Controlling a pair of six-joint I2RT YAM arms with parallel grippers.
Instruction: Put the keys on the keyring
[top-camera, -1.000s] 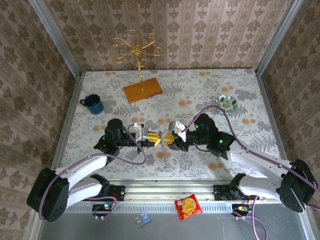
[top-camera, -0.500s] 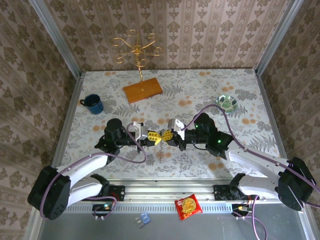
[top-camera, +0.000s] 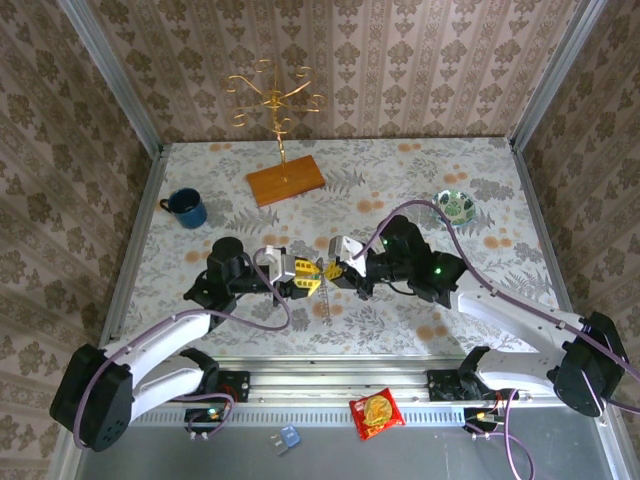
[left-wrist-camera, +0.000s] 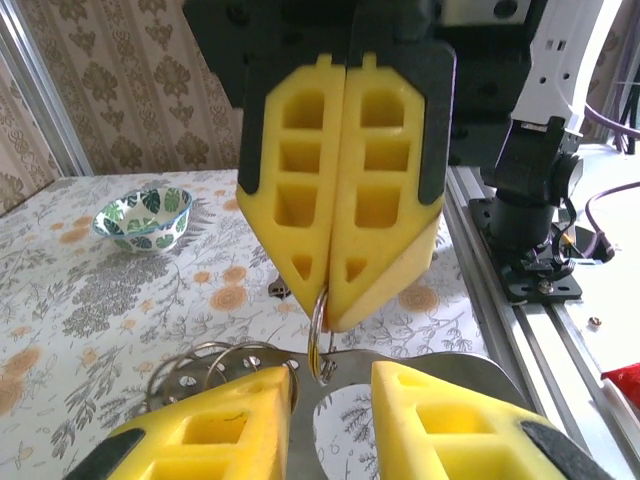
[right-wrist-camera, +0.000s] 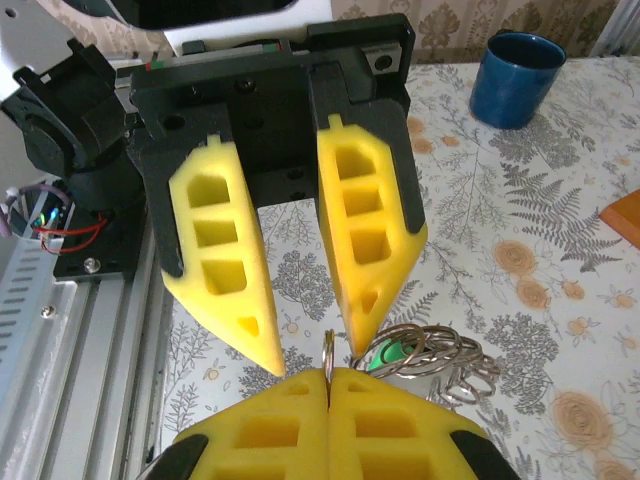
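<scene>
Left side of the floral-patterned table surface (top-camera: 480, 190): a dark blue enamel mug (top-camera: 187, 208) stands upright near the left edge, well apart from both arms. At the far edge, a gold branching wire stand (top-camera: 272, 95) rises from a rectangular wooden base (top-camera: 286, 180).

Centre, towards the near edge: the two grippers meet tip to tip above the surface. The left gripper (right-wrist-camera: 312, 348) is open, its yellow fingers (right-wrist-camera: 215, 262) spread apart and gripping nothing. The thin grey wire keyring (left-wrist-camera: 318, 338) sits in the gap between their tips. A bunch of silvery wire coils (right-wrist-camera: 435, 350) lies just beside one left finger; whether it touches cannot be determined. A small green-headed key (right-wrist-camera: 385, 357) sits among these coils. The dark silvery key cannot be made out.

The right gripper (left-wrist-camera: 328, 305) is fully closed, its yellow pads pressed together on the edge of the keyring, which stands upright between them.

Right side: a green-and-white leaf-patterned bowl (top-camera: 455, 206) sits near the right edge, apart from the arms.

Off the surface, at the near rail: a red snack packet (top-camera: 377, 412).
</scene>
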